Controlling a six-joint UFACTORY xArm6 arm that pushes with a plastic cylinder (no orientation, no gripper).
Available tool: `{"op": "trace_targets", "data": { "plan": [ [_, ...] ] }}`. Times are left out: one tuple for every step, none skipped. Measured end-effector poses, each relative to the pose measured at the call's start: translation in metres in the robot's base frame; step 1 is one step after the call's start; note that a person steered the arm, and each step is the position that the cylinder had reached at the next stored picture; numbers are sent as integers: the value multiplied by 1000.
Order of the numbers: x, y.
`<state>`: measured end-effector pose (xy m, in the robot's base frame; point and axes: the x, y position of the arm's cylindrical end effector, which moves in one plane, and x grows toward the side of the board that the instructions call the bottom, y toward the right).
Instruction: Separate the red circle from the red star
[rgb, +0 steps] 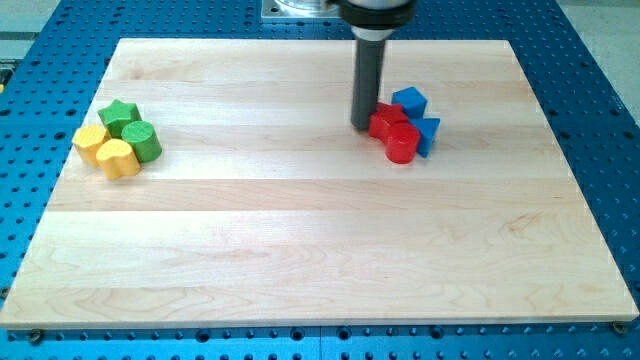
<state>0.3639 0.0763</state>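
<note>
A pale wooden table (300, 230) lies on blue perforated metal. Left of my tip (361, 125): two green, two yellow blocks. No claw shows. Touching its right: red star (386, 122), red circle (402, 144), two blue blocks.

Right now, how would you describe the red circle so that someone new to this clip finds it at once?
Look at the wooden board, then at the cluster of four red and blue blocks in its upper right, where my tip touches down at the cluster's left edge. The red circle is the round-topped cylinder at the cluster's bottom; the red star above it has points, and its other neighbours are blue.
</note>
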Motion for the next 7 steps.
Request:
{"op": "trace_targets", "data": {
  "plan": [
    [0, 29],
    [4, 33],
    [31, 33],
    [43, 33],
    [62, 50],
    [104, 66],
    [128, 68]
  ]
}}
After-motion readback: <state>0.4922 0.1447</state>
